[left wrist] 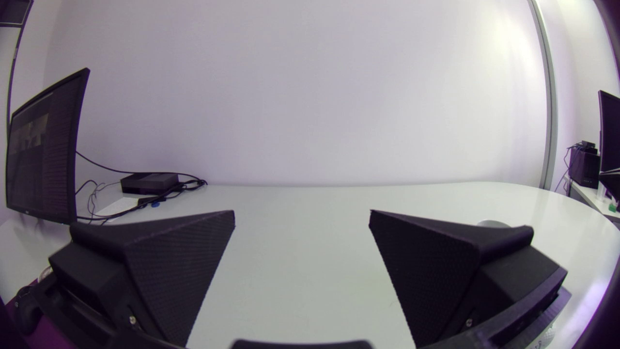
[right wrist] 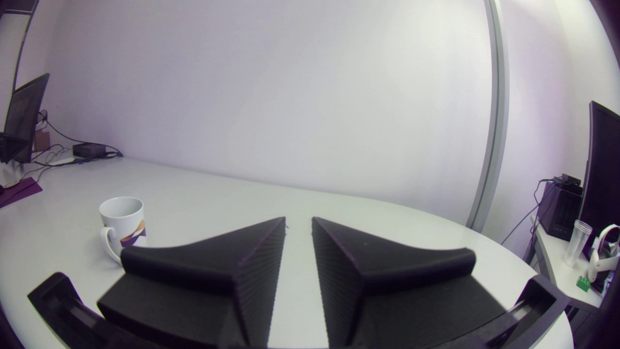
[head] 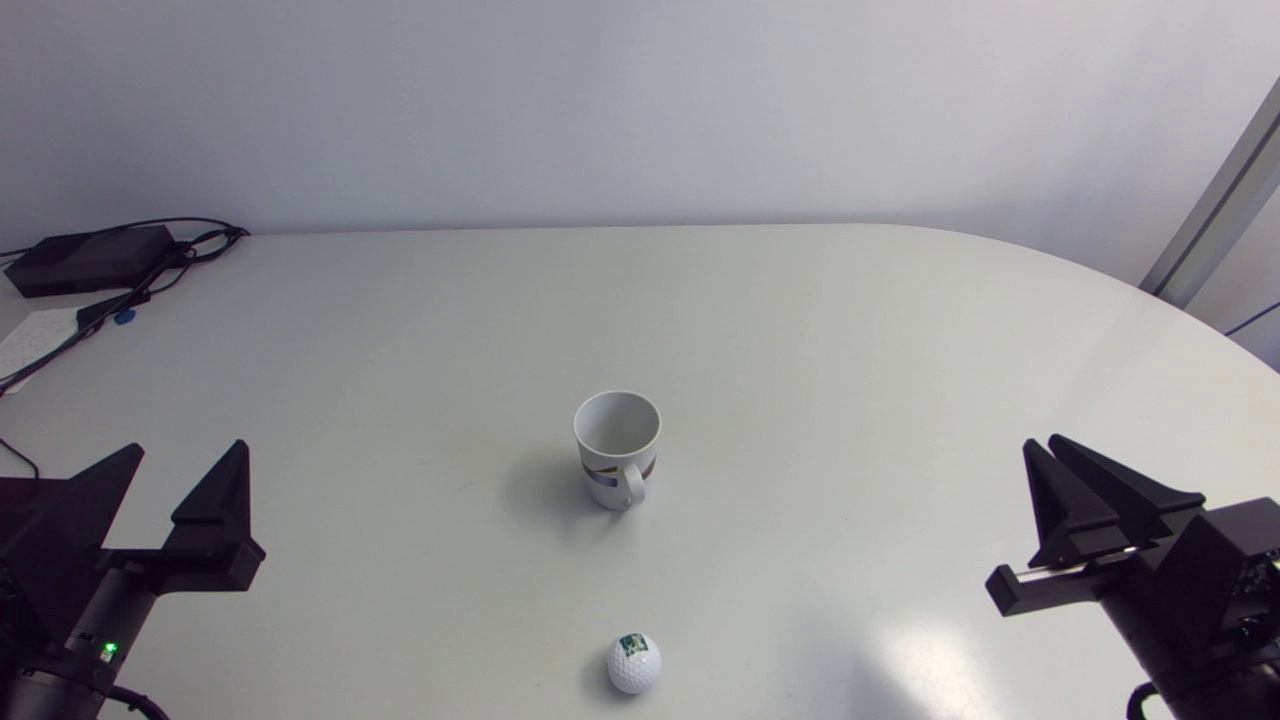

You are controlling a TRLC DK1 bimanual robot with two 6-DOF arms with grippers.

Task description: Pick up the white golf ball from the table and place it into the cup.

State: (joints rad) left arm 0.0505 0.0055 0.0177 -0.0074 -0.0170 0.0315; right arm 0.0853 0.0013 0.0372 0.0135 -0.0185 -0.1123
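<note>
The white golf ball [head: 634, 663] lies on the table near the front edge, with a small dark mark on top. A white cup [head: 617, 447] with a handle and a coloured band stands upright and empty at the table's middle, behind the ball. My left gripper [head: 188, 448] is at the front left, open, with nothing between its fingers [left wrist: 301, 213]. At the front right, my right gripper [head: 1042, 442] is shut on nothing, its fingers nearly touching [right wrist: 299, 220]. The cup [right wrist: 123, 223] stands off to that gripper's left side. Both grippers are far from the ball.
A black box [head: 90, 258] with cables and a sheet of paper [head: 35, 335] sit at the table's back left corner. The table's edge [head: 1150, 290] curves round at the back right.
</note>
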